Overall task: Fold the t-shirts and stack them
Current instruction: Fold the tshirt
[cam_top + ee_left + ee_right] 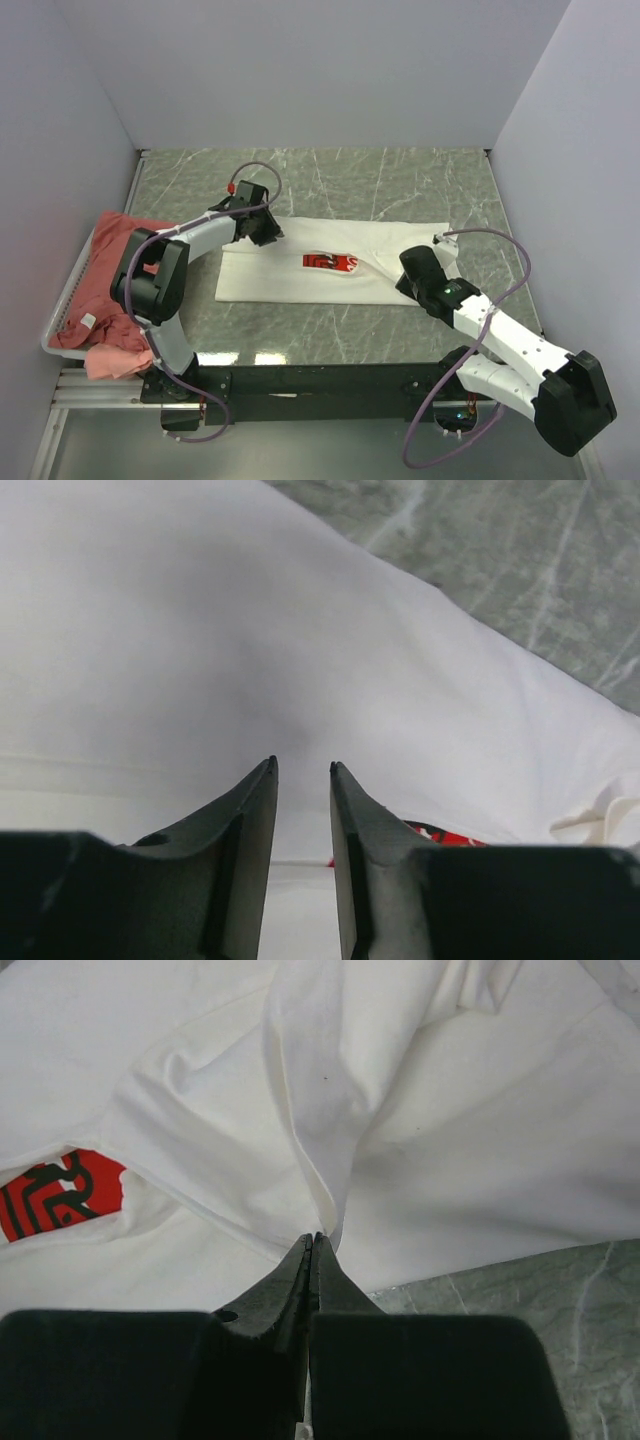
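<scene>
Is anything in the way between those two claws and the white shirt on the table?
Nothing visible. The right gripper is shut on a fold of the white t-shirt, and the left gripper hangs close over its cloth, jaws slightly apart.

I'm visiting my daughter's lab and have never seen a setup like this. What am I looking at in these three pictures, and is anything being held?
This is a two-armed robot bolted at the near edge of a table. The wide picture looks down from above and behind it. The other two come from small cameras on each wrist, so the dark prongs at the bottom are that arm's own end effector. On the table lies a white t-shirt, partly folded, with its red print showing. At the left, a wire basket holds pink t-shirts. The right end effector is shut, pinching a fold of the white t-shirt. The left end effector has its fingers slightly apart over smooth cloth, with no pinch showing.
</scene>
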Controlling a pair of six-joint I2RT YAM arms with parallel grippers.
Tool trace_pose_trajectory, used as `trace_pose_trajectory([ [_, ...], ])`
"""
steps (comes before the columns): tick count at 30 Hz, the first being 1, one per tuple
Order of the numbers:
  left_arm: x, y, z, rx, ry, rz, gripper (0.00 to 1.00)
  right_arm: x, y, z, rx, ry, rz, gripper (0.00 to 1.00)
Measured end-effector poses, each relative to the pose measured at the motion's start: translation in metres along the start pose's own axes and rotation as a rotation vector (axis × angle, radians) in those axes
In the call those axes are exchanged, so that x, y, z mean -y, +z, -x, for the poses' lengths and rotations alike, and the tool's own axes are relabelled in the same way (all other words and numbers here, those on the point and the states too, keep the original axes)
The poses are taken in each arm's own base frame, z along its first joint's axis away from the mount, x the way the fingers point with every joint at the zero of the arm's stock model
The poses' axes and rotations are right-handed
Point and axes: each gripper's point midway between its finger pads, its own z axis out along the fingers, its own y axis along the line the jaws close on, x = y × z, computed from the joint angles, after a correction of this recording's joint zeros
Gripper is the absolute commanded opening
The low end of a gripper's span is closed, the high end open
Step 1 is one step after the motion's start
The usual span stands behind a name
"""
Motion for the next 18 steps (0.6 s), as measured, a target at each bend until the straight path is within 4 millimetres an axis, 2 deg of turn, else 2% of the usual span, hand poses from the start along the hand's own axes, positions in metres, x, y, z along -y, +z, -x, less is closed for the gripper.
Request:
trace_pose_trajectory([
  [4, 0.025, -0.001, -0.007, -0.010, 0.036, -0.050, 0.30, 0.006, 0.001, -0.001, -0.004, 0.001, -0.020, 0.00],
  [7, 0.037, 0.000, -0.013, -0.017, 0.054, -0.079, 0.28, 0.007, 0.002, 0.000, -0.004, 0.007, -0.025, 0.00],
  [12, 0.040, 0.005, -0.025, -0.035, 0.069, -0.088, 0.27, 0.007, 0.006, -0.006, -0.024, 0.000, -0.020, 0.01],
  [18, 0.030, 0.009, -0.034, -0.053, 0.065, -0.073, 0.27, 0.002, 0.010, -0.017, -0.073, -0.024, 0.008, 0.01],
])
